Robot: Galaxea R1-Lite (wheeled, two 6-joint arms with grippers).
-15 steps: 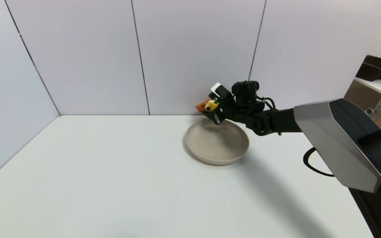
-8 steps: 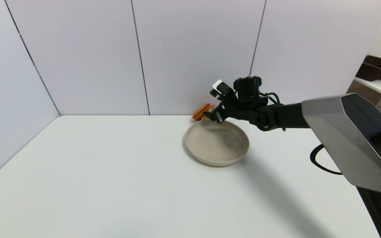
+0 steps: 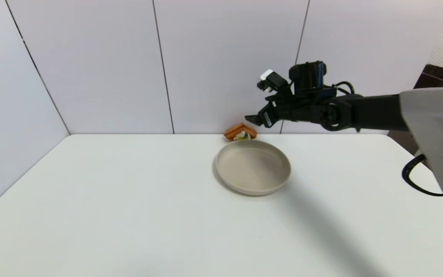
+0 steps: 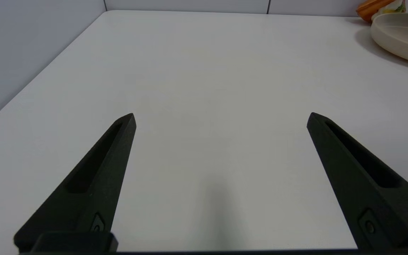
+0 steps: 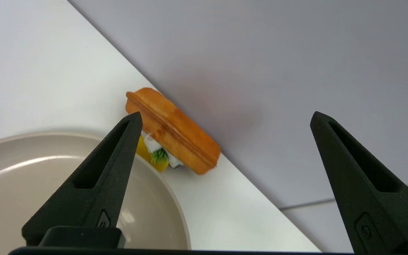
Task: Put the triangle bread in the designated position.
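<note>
The triangle bread (image 3: 240, 132), an orange-brown waffle wedge with white cream, yellow fruit and a green sprig, lies at the foot of the back wall. It sits just behind the beige plate (image 3: 253, 167), its toppings (image 5: 156, 156) against the plate's far rim (image 5: 168, 191). My right gripper (image 3: 260, 117) hangs open in the air above and right of the bread, holding nothing; its wrist view has the bread (image 5: 175, 134) beyond the two fingers (image 5: 225, 114). My left gripper (image 4: 221, 114) stands open over bare table, far from the plate (image 4: 402, 39) and the bread (image 4: 374, 5).
The grey panel wall (image 3: 225, 65) rises directly behind the bread and plate. A black cable (image 3: 413, 177) loops by the right arm. Off the table to the right stands a shelf with a dark basket (image 3: 437, 79).
The right gripper carried the bread down behind the plate, opened and let it go. It then rose and drew back to the right. The bread now rests between plate and wall.
</note>
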